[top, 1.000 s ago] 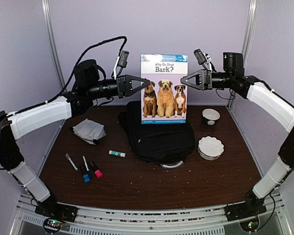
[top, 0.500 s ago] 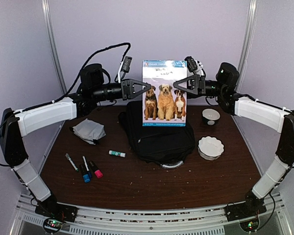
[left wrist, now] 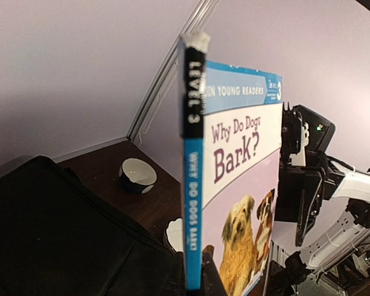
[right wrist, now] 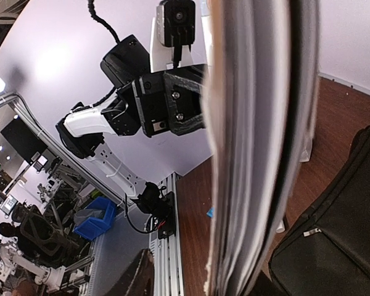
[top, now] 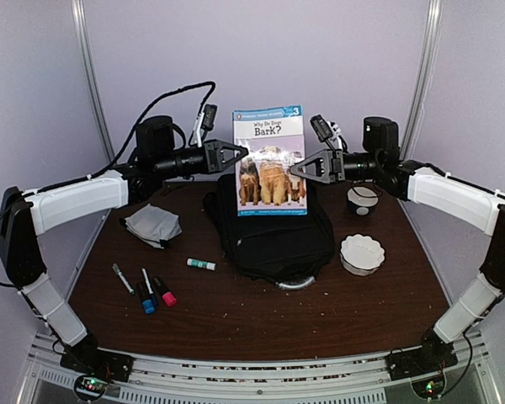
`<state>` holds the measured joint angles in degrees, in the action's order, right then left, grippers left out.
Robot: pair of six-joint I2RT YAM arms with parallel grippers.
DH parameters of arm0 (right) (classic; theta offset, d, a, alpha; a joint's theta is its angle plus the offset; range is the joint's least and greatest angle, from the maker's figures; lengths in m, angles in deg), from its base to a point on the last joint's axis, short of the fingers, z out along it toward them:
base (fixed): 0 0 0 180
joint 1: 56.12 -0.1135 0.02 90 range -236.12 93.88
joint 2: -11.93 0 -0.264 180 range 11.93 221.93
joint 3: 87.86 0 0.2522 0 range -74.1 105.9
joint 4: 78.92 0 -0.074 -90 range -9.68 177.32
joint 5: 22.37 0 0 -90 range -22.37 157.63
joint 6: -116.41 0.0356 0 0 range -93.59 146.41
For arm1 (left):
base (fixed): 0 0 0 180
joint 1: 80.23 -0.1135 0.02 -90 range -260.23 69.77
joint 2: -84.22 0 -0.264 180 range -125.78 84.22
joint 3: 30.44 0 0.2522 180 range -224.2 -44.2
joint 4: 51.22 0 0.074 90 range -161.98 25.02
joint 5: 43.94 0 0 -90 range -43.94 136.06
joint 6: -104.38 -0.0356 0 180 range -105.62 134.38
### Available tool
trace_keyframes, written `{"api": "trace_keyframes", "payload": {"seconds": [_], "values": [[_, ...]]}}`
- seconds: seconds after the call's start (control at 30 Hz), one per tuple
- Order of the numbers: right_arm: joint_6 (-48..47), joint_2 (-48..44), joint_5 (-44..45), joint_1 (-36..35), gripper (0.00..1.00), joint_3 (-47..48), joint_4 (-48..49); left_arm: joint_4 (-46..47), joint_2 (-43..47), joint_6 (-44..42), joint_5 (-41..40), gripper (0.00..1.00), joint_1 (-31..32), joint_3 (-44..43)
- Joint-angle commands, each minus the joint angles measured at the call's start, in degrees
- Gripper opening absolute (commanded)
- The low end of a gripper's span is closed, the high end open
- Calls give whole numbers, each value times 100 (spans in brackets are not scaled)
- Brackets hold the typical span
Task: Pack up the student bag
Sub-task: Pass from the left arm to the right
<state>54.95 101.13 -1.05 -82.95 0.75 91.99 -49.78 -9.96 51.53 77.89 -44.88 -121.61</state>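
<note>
A picture book, "Why Do Dogs Bark?" (top: 269, 160), hangs upright above the student bag (top: 273, 240), a big black backpack lying flat on the table. My left gripper (top: 242, 156) is shut on the book's blue spine (left wrist: 193, 203), pinching it about halfway up between both fingers (left wrist: 194, 287). From the right, my right gripper (top: 296, 168) straddles the book's page edge (right wrist: 259, 154). Its jaws are part closed, and one finger (right wrist: 135, 271) still stands apart from the pages. The bag also appears in the wrist views, under the book (left wrist: 49, 234) (right wrist: 339, 246).
A grey cloth (top: 153, 225) lies left of the bag. Four markers (top: 147, 290) and a glue stick (top: 200, 264) lie toward the front left. A white scalloped bowl (top: 362, 252) and a black-and-white bowl (top: 362, 200) sit to the right of the bag.
My right gripper has moved down along the book's free edge and narrowed its jaws. The book has shifted slightly left and down in the left gripper.
</note>
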Motion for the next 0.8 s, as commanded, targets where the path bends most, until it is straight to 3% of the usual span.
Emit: {"api": "trace_keyframes", "payload": {"seconds": [0.0, 0.77], "values": [[-475, -67, 225, -139, 40, -24, -583, 470, 346, 0, -482, 0, -77, 13], [-520, 246, 660, -194, 18, -119, -778, 739, 500, 67, -542, 0, -80, 226]]}}
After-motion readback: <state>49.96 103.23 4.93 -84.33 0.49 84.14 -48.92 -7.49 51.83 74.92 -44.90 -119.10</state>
